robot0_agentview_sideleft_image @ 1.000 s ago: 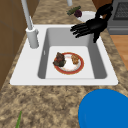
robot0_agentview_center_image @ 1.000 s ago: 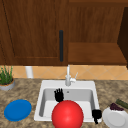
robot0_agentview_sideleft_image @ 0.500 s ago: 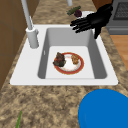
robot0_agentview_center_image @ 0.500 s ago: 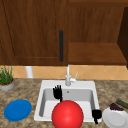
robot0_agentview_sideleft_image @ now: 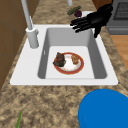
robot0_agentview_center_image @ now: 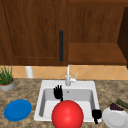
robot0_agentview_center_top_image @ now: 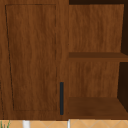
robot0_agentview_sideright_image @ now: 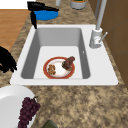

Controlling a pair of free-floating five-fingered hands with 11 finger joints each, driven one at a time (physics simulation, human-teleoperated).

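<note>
Two hands, the left with fingers spread straight, the right with fingers curled, both holding nothing. From the front I see the left hand hovering over the sink and the right hand at its front right corner. I count three plates: a blue plate left of the sink, a white plate to its right, and a red-rimmed plate in the basin. The side views show the red-rimmed plate carrying food. The front view puts one red ball before the basin. The right side view shows one bunch of grapes on the white plate.
</note>
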